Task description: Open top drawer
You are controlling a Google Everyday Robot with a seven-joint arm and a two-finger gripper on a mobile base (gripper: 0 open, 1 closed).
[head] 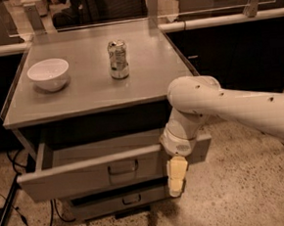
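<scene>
Grey top drawer [88, 173]: stands pulled partway out of the cabinet under the counter, its wide front panel forward of the body and a dark gap open above it; the left end sits furthest out, showing a side wall.
Handle [122, 167]: small dark loop at the middle of that front panel, with nothing on it.
Gripper [176, 178]: cream-coloured, pointing straight down in front of the right part of the drawer front, well right of the handle; its tip overlaps the panel's lower edge. The jaws are apart; whether they touch the panel cannot be told.
Arm [240, 107]: white, coming in from the right edge and bending down at a rounded joint just above the drawer's right end.
Lower drawer [119, 202]: shallower grey front below, closed, with its own small handle.
Counter [82, 97]: flat dull grey metal top with a raised edge.
Bowl [48, 74]: white, upright, at the counter's left.
Can [118, 59]: upright near the counter's middle, well apart from the bowl.
Floor [236, 191]: pale speckled stone.
Cables [11, 194]: dark, trailing on the floor at the left.
Rail [213, 20]: pale bar with glass panels behind the counter.
</scene>
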